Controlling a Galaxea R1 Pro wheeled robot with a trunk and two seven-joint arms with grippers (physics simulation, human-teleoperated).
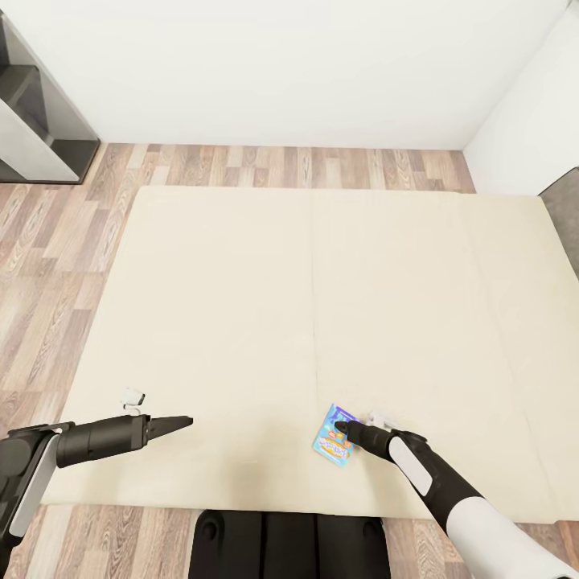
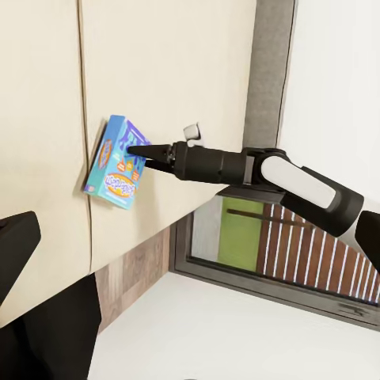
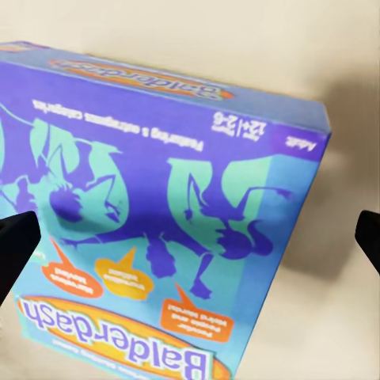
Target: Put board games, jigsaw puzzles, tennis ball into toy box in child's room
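Hovering over the blue board game (image 1: 331, 444) is the right end effector (image 1: 341, 428), fingers spread to either side of the box | left end effector (image 1: 182, 420) is held above bare mattress, spread or pressed together cannot be told | game lies on the bed (image 1: 322, 305), near-right part.

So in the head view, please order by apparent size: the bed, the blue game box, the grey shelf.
1. bed, largest by far.
2. grey shelf, cut off by the frame edge.
3. blue game box, smallest, partly under the right gripper.
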